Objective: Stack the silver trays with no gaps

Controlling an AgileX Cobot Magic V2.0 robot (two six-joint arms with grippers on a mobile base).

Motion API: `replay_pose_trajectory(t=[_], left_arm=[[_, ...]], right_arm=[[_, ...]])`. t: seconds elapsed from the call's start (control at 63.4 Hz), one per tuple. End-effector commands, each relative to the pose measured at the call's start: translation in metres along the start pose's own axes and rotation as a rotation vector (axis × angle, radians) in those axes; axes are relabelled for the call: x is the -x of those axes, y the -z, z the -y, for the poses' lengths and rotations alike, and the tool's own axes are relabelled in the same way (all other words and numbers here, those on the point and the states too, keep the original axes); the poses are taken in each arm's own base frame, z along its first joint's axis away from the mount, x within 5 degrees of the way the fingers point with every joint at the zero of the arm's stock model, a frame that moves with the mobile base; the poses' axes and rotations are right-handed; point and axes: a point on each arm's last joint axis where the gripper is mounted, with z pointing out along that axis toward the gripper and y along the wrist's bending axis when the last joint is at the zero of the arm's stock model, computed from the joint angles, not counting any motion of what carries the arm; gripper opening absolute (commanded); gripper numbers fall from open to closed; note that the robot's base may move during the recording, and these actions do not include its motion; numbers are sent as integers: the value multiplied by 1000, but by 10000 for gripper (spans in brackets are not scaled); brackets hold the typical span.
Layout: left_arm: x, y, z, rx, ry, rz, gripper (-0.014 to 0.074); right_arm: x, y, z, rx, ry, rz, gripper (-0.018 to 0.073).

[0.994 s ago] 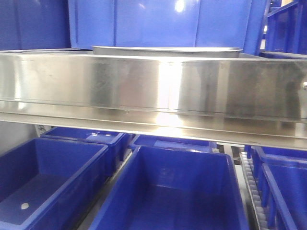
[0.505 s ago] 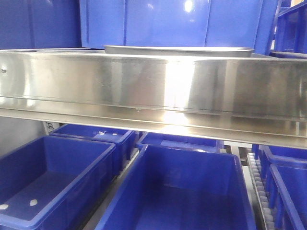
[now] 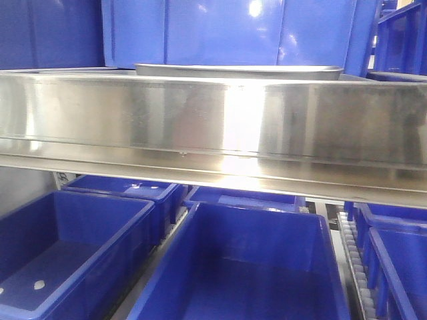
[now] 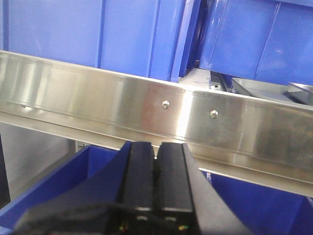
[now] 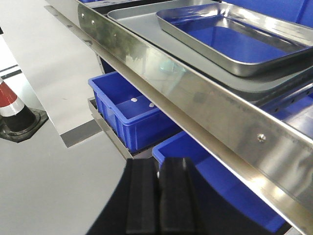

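Trays [image 5: 230, 41] of shiny steel sit on the upper shelf behind the long steel rail [image 3: 213, 123], a smaller one resting inside a larger flat one. Both arms hang in front of and below that rail, above the blue bins [image 3: 247, 267]. The left tool [image 4: 156, 183] and the right tool [image 5: 159, 200] each have fingers pressed together, gripping nothing.

Silver trays [image 5: 230, 41] lie on the shelf behind its rail [image 5: 195, 93] (bins [image 3: 247, 267] sit below).
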Motion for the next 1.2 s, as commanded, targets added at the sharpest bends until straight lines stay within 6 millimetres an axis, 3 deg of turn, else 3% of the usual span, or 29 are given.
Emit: replay_pose_trajectory(t=[0.0, 0.253, 0.379, 0.568, 0.789, 1.184], left_arm=[[10, 3, -1, 6, 0, 114, -48], [10, 3, -1, 6, 0, 114, -48], [10, 3, -1, 6, 0, 114, -48], [10, 3, -1, 6, 0, 114, -48], [10, 3, -1, 6, 0, 114, -48], [10, 3, -1, 6, 0, 114, -48]], right_arm=[[16, 3, -3, 16, 21, 101, 55], [18, 3, 1, -28, 91, 127, 55], [14, -4, 7, -133, 86, 218, 55], [-11, -18, 31, -382, -51, 437, 55], [-37, -6, 41, -636, 1, 496, 55], [-71, -13, 50, -729, 20, 450, 55]])
